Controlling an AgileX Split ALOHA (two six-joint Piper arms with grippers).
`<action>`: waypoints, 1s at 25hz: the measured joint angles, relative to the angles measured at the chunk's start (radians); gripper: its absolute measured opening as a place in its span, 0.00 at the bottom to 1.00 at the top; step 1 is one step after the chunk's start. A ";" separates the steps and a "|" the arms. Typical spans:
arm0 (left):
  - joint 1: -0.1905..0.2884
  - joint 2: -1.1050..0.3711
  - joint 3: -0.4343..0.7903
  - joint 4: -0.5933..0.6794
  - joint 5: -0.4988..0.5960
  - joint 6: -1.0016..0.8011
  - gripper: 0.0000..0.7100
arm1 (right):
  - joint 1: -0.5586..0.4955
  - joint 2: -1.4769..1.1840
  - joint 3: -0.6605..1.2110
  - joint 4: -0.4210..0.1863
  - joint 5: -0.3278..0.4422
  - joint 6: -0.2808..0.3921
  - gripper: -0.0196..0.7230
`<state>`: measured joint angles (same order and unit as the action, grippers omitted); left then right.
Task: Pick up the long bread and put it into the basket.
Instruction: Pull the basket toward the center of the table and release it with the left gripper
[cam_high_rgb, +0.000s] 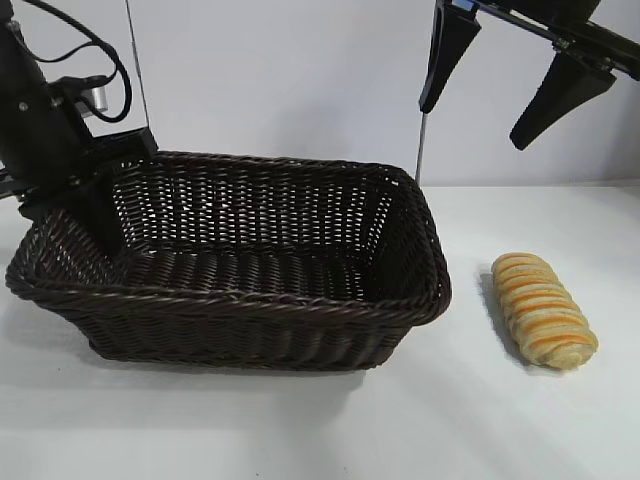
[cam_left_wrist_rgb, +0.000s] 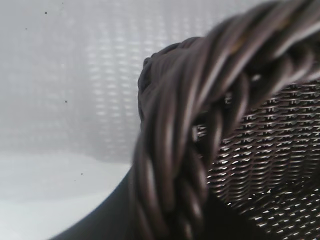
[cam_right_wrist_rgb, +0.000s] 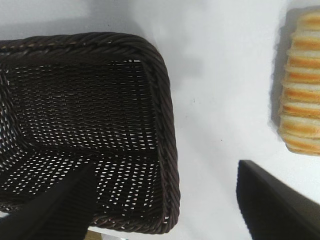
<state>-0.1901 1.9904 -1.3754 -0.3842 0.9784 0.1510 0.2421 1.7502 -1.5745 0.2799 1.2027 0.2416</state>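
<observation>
The long bread (cam_high_rgb: 543, 310), golden-tan with pale and orange ridges, lies on the white table to the right of the basket (cam_high_rgb: 230, 288); it also shows in the right wrist view (cam_right_wrist_rgb: 302, 85). The basket is dark brown wicker with nothing inside it. My left gripper (cam_high_rgb: 72, 205) is shut on the basket's braided rim (cam_left_wrist_rgb: 200, 125) at its left end, with one dark finger (cam_left_wrist_rgb: 107, 220) beside the braid. High above the gap between basket and bread, my right gripper (cam_high_rgb: 474, 124) hangs open and holds nothing; in its own view its jaws (cam_right_wrist_rgb: 166, 167) stand wide over the basket's right rim (cam_right_wrist_rgb: 165, 100).
The white table (cam_high_rgb: 520, 420) runs bare round the bread and in front of the basket. A pale wall stands behind, with a thin vertical rod (cam_high_rgb: 421, 150) near the basket's back right corner.
</observation>
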 joint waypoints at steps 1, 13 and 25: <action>0.000 0.001 0.000 0.000 -0.004 0.000 0.14 | 0.000 0.000 0.000 0.000 0.000 0.000 0.78; 0.000 0.002 0.000 -0.018 -0.015 -0.001 0.14 | 0.000 0.000 0.000 0.000 0.000 0.000 0.78; 0.000 0.055 0.000 -0.038 -0.011 0.000 0.14 | 0.000 0.000 0.000 0.000 0.000 0.000 0.78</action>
<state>-0.1901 2.0452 -1.3754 -0.4225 0.9677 0.1513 0.2421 1.7502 -1.5745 0.2799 1.2027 0.2416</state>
